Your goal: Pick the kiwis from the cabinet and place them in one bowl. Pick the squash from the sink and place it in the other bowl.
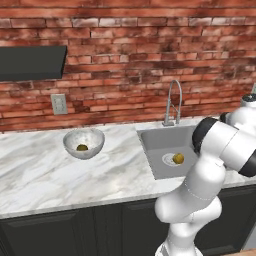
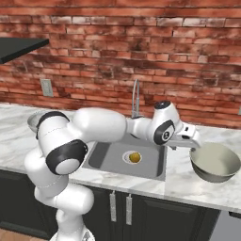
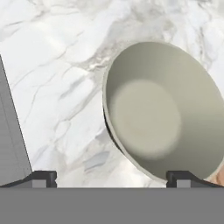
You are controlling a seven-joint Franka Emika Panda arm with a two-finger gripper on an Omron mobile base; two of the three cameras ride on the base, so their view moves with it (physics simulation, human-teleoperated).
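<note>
A: Any brand, label or writing you can read?

B: None legible on anything.

A: Then count for me.

B: Two bowls. The speckled bowl (image 1: 83,143) sits on the marble surface (image 1: 45,175) left of the sink (image 1: 165,150) and holds one small olive-green kiwi (image 1: 82,147). The darker bowl (image 2: 215,162) stands on the surface right of the sink, empty inside in the hand view (image 3: 164,111). One yellowish squash (image 2: 134,157) lies at the drain in the basin. One tap (image 1: 173,102) behind the sink, one wall socket (image 1: 59,104), and one cabinet (image 1: 31,62), its dark underside at upper left.

A: Only one kiwi?

B: One that I can make out. The cabinet's inside is hidden from these angles.

A: And the jaws?

B: The gripper (image 2: 192,141) hangs just above the near-left rim of the darker bowl. Its fingertips (image 3: 43,178) stand far apart at the bottom corners of the hand view, wide and holding nothing.

A: Anything cut off or hard to see?

B: In the right base view the arm covers most of the speckled bowl; only a sliver of rim shows. The darker bowl is cropped at the hand view's right edge. In the left base view the arm hides the sink's right side.
</note>
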